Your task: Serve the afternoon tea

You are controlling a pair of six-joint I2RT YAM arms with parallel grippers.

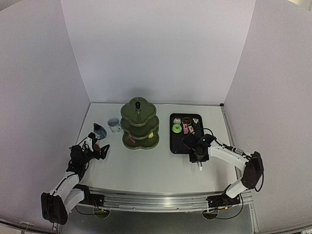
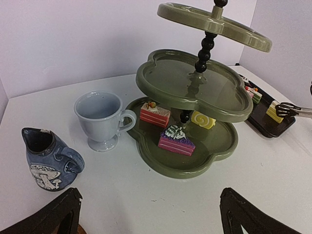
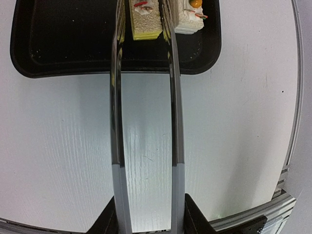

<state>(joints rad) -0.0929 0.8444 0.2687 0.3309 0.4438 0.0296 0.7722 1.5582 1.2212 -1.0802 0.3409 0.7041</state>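
Your left claw point(image 2: 151, 192) sits low over the counter point(image 2: 278, 165), its two fingers spread wide with nothing between them. Just beyond it stand a jug and a cup. The blue jug point(image 2: 48, 158) with a mushroom picture is nearer and to the left. The pale blue cup point(image 2: 100, 119) is farther, just beside the stand point(image 2: 195, 83). There is one stand, dark green, with three tiers. Its bottom tier carries three cakes: a pink-and-purple slice point(image 2: 175, 141) nearest you, then a red slice point(image 2: 155, 114) and a yellow roll point(image 2: 203, 119) behind.

Your right claw point(image 3: 148, 212) is clamped on the one pair of tongs point(image 3: 175, 122), a finger pressing each arm from outside. The tongs reach away over the counter to the one black tray point(image 3: 58, 53). There the tips flank a yellow-based cake point(image 3: 145, 19). A second cake point(image 3: 190, 17), white with an orange topping, lies just beside it on the right. From above, the tray holds more pieces, too small to count. The stand is left of the tray, well apart from this claw.
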